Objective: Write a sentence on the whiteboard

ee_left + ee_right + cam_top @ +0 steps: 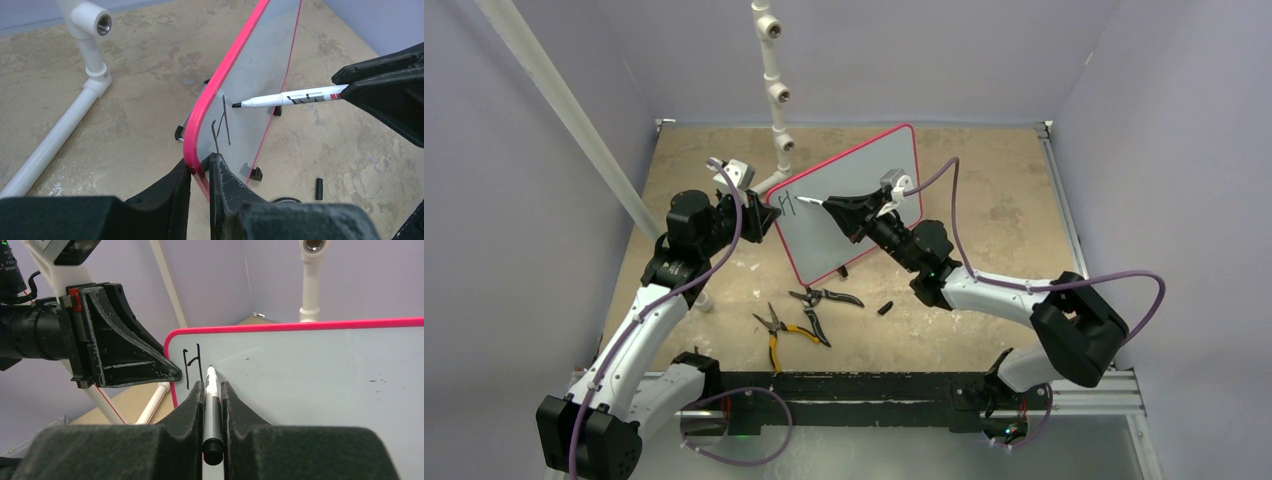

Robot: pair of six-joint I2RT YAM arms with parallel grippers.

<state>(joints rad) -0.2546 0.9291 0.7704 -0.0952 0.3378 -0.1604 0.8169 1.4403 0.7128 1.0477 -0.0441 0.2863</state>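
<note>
The whiteboard (869,175) (260,70) (310,370), white with a pink frame, stands tilted at the middle of the table. My left gripper (765,216) (200,167) is shut on the board's left edge. Of the sentence, only a black "H" (787,205) (221,125) (192,367) shows near the upper left corner. My right gripper (832,203) (212,386) is shut on a white marker (810,202) (290,98) (212,405). The marker's tip sits just right of the H, at the board's face; whether it touches I cannot tell.
Black-handled pliers (826,297) and yellow-handled pliers (776,335) lie on the table in front of the board. The marker's black cap (885,307) (318,188) lies to their right. A white pipe stand (774,90) (85,95) rises behind the board's left side.
</note>
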